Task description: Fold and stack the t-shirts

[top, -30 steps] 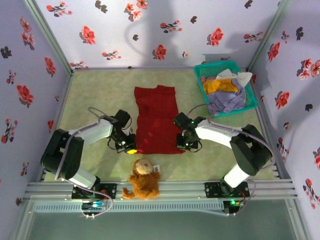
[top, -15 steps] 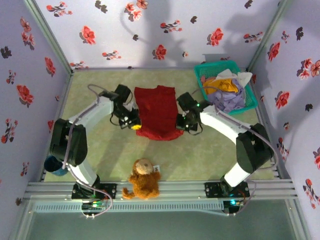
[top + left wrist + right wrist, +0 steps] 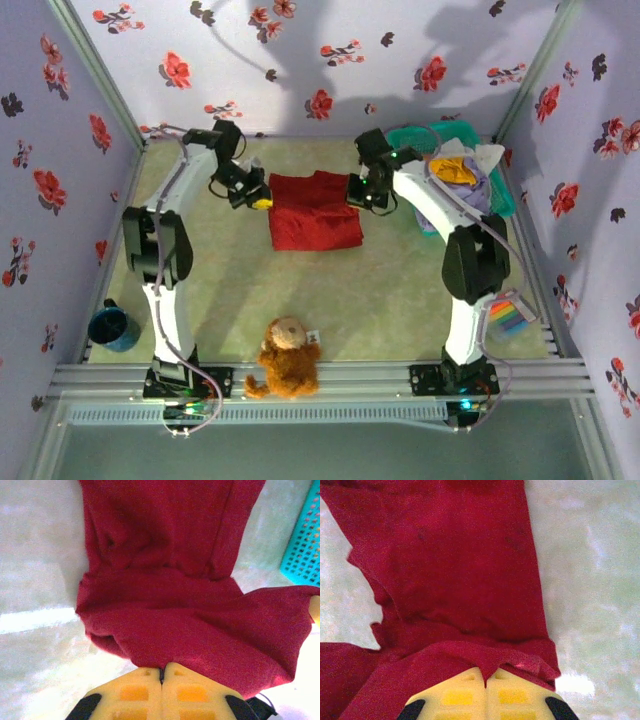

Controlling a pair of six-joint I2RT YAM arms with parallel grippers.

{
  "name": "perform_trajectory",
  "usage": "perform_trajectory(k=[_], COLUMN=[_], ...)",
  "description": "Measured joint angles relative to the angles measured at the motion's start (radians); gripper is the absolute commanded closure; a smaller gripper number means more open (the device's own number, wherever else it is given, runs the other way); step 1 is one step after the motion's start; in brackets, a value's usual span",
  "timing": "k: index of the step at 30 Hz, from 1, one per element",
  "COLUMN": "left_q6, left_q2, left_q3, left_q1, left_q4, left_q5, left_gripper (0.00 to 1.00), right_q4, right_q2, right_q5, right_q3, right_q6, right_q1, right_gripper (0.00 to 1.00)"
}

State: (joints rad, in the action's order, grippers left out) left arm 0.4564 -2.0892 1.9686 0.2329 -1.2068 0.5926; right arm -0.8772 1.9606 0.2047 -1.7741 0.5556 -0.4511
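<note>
Fold step: red t-shirt [image 3: 315, 215] upper centre of frame, doubled over on surface [image 3: 400, 290]. Left hand [image 3: 260, 202] and right hand [image 3: 356, 194] each pinching cloth edge. Best lay both corners level on far edge, release together.

Black-and-white arms [image 3: 158, 255], blocky yellow jaws

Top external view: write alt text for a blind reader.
The left gripper and right gripper, stretched far across the table, are each shut on a far corner of a folded deep-red t-shirt. A teal basket of other shirts sits far right; a brown teddy lies near.
</note>
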Motion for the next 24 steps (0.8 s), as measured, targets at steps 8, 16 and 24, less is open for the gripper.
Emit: perform_trajectory(k=[8,16,24], left_q6=[-0.015,0.073,0.214], left_q2=[-0.287,-0.566,-0.441], left_q3=[0.332,0.523,0.304], left_q1=[-0.072,-0.159,-0.225], left_q4=[-0.037,0.135,0.473], left_q5=[0.082,0.171,0.185], left_gripper=[1.0,0.59,0.48], right_q4=[-0.003,0.083,0.106], right_q2=[0.37,0.731,0.607], right_q5=[0.054,0.203,0.222], right_q3=[-0.47,-0.859,-0.705], right_q6=[-0.018,0.028,-0.006], right_q1=[0.079,0.171,0.189], right_gripper=[1.0,0.28,0.28])
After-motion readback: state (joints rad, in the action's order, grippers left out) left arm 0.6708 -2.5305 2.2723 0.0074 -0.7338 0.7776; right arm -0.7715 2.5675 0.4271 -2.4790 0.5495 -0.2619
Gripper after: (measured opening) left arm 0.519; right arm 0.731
